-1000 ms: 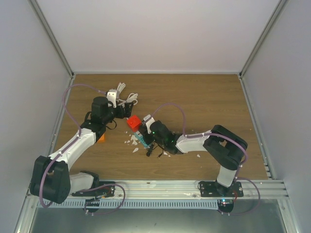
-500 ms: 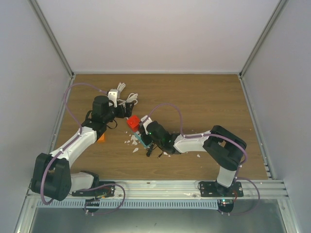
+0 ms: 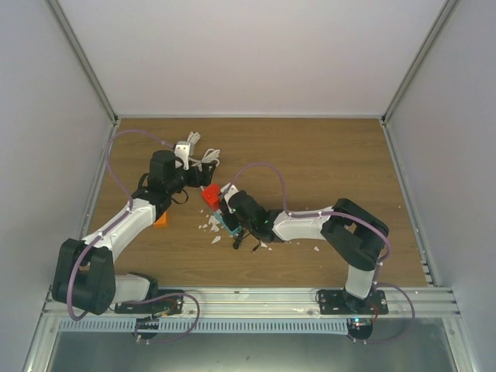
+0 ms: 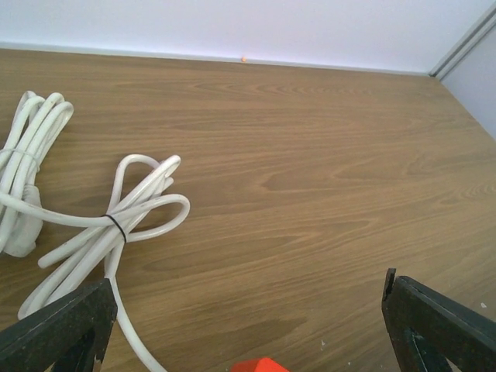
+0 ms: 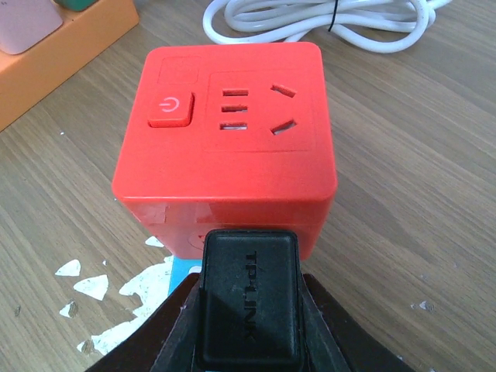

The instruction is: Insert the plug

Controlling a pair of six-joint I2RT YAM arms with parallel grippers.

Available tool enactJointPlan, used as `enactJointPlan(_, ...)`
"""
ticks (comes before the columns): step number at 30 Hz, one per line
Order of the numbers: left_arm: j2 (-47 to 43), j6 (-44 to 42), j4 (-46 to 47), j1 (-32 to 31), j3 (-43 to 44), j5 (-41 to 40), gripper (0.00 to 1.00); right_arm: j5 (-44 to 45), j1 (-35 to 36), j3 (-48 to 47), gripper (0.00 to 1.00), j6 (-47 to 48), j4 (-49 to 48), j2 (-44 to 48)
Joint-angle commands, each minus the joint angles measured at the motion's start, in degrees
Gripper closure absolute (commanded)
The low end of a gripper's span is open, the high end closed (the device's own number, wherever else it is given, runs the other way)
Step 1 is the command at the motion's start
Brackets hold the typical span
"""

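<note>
"TP-LINK" — black plug, power sign — button of the red socket cube

top external: fixed high, behind the near edge, looking down on the whole brown wood-grain table, far off. left wrist: raised well above the boards, facing across to the white back wall. right wrist: very close, tilted down onto the red plastic socket cube. shared by all three: that cube and the bundled white cable; cube just a sliver at left wrist's bottom edge.
</note>
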State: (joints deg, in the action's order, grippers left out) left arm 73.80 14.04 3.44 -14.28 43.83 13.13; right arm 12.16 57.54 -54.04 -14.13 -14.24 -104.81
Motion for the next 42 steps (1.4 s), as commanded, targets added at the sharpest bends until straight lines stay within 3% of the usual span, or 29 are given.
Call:
enactJointPlan(1,0.8,-1.0,1.2,-1.1,1.9,0.9,0.04,0.0,0.6,1.1,1.00,0.0,9.9,-4.5)
enactJointPlan(10,2.0,-0.6,-0.2,-4.9,1.7,-2.8,0.05,-3.6,0.6,0.7,1.00,-2.0,11.9,-8.4)
enactJointPlan(16,3.8,1.0,0.0,-5.7,0.5,-3.9,0.25,-4.5,0.6,0.9,1.00,-2.2,11.4,-8.6)
enactJointPlan(21,0.7,0.5,5.8,-5.8,-3.9,-2.3,0.51,-5.2,0.6,1.6,1.00,-2.3,10.5,-8.1)
enactJointPlan(24,-1.6,0.1,11.5,-6.7,-8.4,1.5,0.91,-5.7,0.6,2.4,1.00,-2.5,9.8,-8.0)
enactJointPlan(25,-2.1,0.1,13.0,-7.5,-9.8,1.4,0.99,-5.8,0.6,2.6,0.99,-2.7,9.6,-8.0)
enactJointPlan(32,-1.3,0.3,19.4,-9.9,-15.4,-1.4,1.00,-7.1,0.6,3.7,0.99,-3.2,8.4,-7.1)
enactJointPlan(42,11.5,3.9,21.0,-10.1,-14.4,-6.1,1.00,-7.6,0.6,4.5,0.99,-3.1,7.9,-6.3)
